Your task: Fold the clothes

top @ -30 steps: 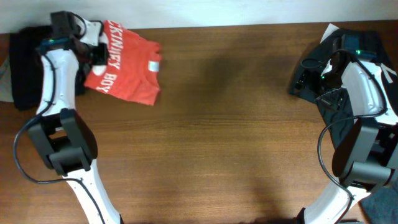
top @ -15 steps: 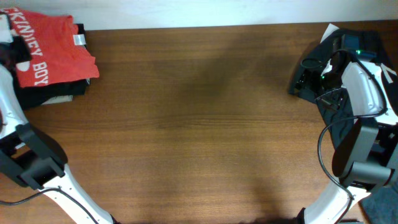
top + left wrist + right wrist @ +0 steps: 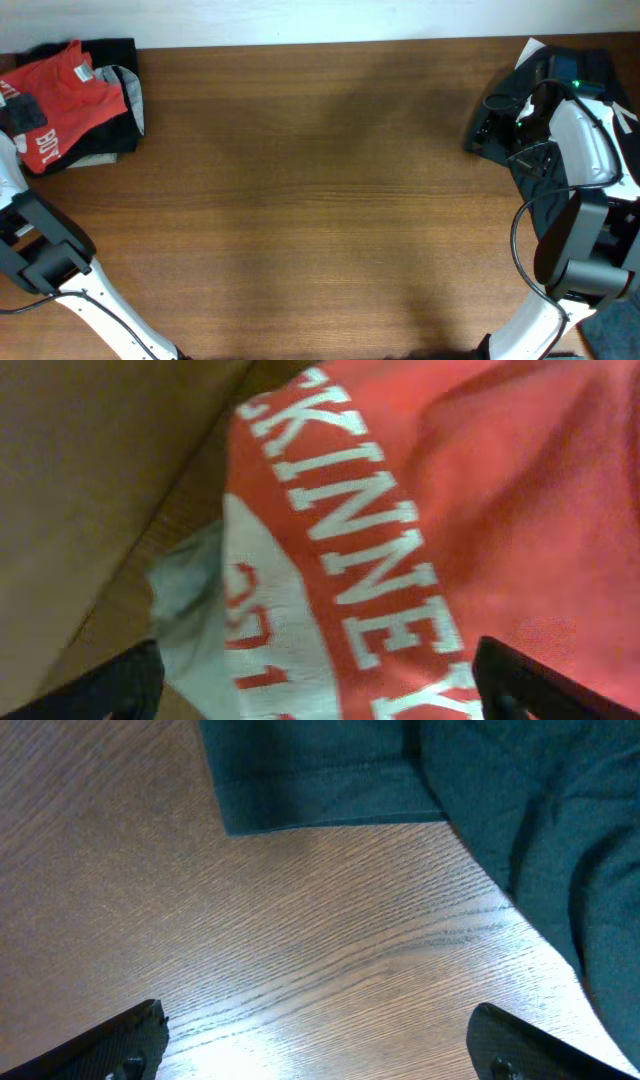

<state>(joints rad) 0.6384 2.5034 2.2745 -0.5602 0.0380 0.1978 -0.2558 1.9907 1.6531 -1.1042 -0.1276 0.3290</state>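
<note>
T-shirt (image 3: pixel 420 500) just beneath left claw (image 3: pixel 320 685)

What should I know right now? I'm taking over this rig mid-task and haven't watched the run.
Left gripper: fingers open, nothing between them, directly above the lettering on the red shirt.
Right gripper: fingers open and empty over bare table, beside the hem of a dark garment.
The red shirt lies as a compact, slightly rumpled bundle on the dark pile at the table's far-left corner.
Done: it appears folded and stacked.
Left: probably tidy the bundle, then pull the left arm clear.
</note>
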